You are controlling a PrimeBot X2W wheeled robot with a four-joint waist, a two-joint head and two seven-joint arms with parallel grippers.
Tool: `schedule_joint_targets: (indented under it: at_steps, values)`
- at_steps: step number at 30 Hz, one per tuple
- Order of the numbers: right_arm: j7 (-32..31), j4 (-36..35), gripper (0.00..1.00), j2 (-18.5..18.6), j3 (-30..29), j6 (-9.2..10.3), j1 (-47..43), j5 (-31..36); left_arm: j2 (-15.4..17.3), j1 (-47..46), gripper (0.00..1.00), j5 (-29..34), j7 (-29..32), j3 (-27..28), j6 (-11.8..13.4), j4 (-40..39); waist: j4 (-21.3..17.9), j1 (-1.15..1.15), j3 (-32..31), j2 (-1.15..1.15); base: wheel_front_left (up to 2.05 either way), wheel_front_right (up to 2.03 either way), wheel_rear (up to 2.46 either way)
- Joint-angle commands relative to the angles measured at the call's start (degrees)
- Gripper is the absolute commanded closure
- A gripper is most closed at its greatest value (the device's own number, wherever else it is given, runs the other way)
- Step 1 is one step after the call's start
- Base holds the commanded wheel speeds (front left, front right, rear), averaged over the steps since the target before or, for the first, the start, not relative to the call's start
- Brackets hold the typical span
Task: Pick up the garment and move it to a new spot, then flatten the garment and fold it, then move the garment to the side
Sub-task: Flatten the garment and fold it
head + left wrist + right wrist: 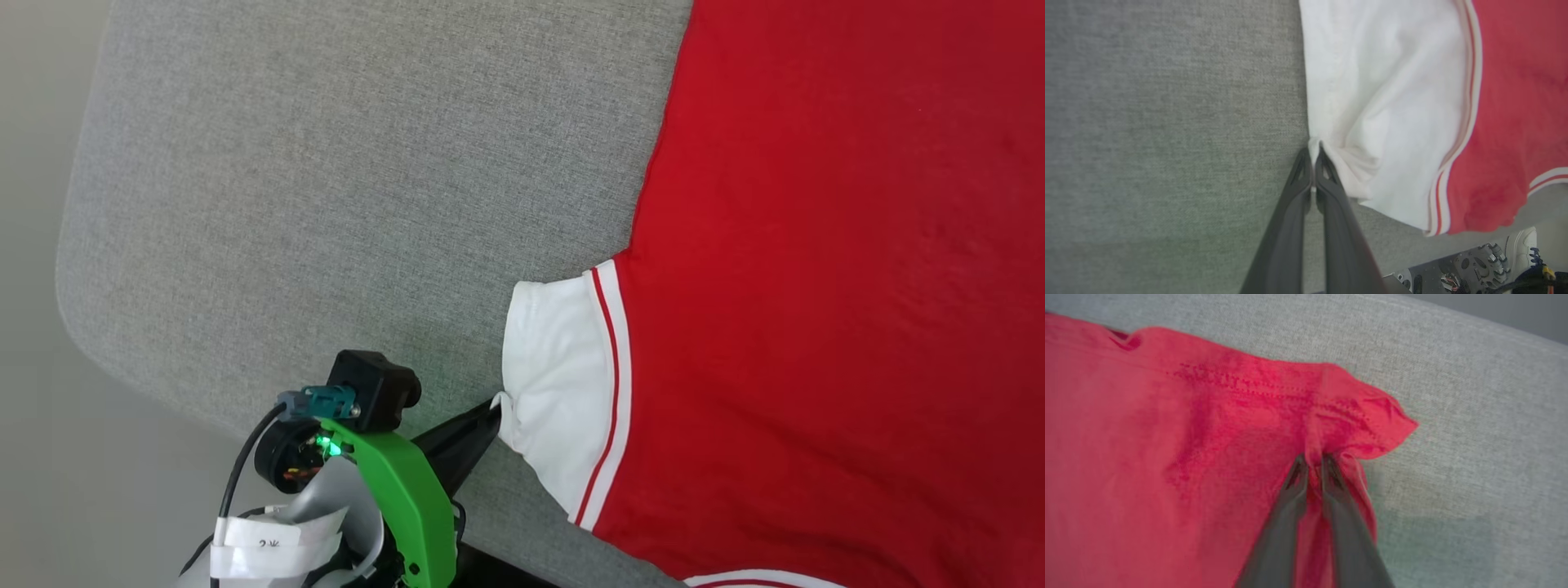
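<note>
The garment (816, 269), red with a white striped-trim sleeve (555, 384), lies spread on a grey fabric surface (326, 180), its plain side up. My left gripper (494, 406) comes in from the lower left and is shut on the outer edge of the white sleeve. In the left wrist view the same gripper (1314, 149) pinches a small fold of white cloth (1372, 102). In the right wrist view my right gripper (1312, 459) is closing on a bunched corner of the red hem (1359, 416), the cloth puckered between the fingers.
The grey surface (1474, 416) has a rounded corner at the lower left of the head view, with pale floor (41, 408) beyond it. The robot's base (1474, 265) shows under the surface's edge in the left wrist view.
</note>
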State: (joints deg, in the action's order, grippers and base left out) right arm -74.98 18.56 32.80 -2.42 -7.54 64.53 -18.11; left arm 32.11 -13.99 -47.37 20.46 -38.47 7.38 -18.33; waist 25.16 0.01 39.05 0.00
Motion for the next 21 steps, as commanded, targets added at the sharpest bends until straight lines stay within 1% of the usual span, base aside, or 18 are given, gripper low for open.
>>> schedule_joint_targets:
  at_steps: [1, 7, 11, 16, 21]
  values:
    - [0.0, 1.6, 1.0, -0.5, 0.9, 0.05, -3.2, -0.7, -0.3, -1.1, 1.0, 0.3, -0.3, 0.2, 0.2, 1.2, -0.1, -0.01, -0.3, 0.0, 0.0, 0.0, 0.0]
    - [3.0, 2.0, 1.0, 1.0, 1.8, 0.05, -6.0, -2.0, -0.2, -1.3, 1.0, 0.3, -0.6, 0.5, 0.5, 1.6, -1.6, -0.01, -2.7, 0.0, 0.0, 0.0, 0.0]
    - [5.3, 2.8, 1.0, 1.4, 2.0, 0.05, -9.3, -3.5, 0.0, -1.2, 1.0, 0.0, -0.6, 1.0, 0.9, 2.1, -3.5, -0.01, -5.8, 0.0, 0.0, 0.0, 0.0]
    - [9.0, 3.5, 1.0, 1.2, 1.4, 0.05, -17.6, -6.1, -0.3, 0.1, 1.0, -1.6, -0.5, 1.2, 1.3, 3.0, -7.2, -0.01, -12.0, 0.0, 0.0, 0.0, 0.0]
    - [12.6, 2.4, 1.0, 0.6, 1.2, 0.05, -25.8, -10.4, 0.9, 1.9, 1.0, -2.0, -0.2, 1.6, 2.4, 4.1, -10.4, -0.01, -17.2, 0.0, 0.0, 0.0, 0.0]
